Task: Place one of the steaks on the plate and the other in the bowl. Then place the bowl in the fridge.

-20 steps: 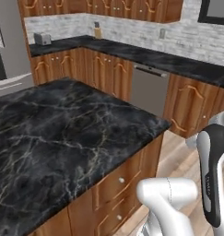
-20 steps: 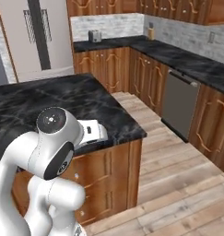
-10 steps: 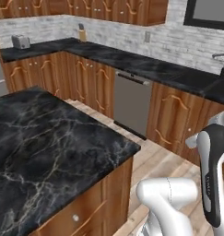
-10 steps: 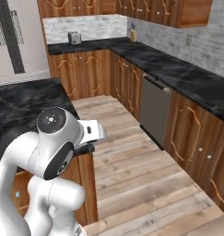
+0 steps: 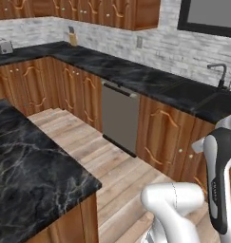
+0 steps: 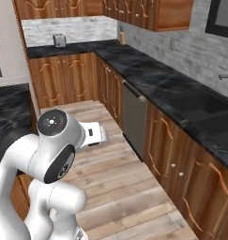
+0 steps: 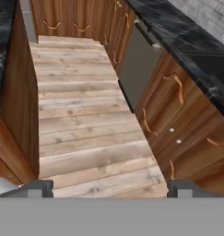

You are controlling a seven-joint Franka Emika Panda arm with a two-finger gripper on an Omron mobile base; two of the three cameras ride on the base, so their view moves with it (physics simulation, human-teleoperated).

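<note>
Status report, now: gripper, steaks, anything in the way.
Gripper open, holding nothing, aimed down at wood floor. Steaks, plate, bowl not sighted. Dishwasher and island counter flank the aisle; floor bare.

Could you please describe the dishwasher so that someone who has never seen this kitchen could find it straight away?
Follow the long black marble counter along the grey brick wall, toward the sink. Set under that counter, in the row of brown wooden cabinet doors, is the dishwasher. It is the one flat grey metal panel there, with a horizontal bar handle at its top.
</note>
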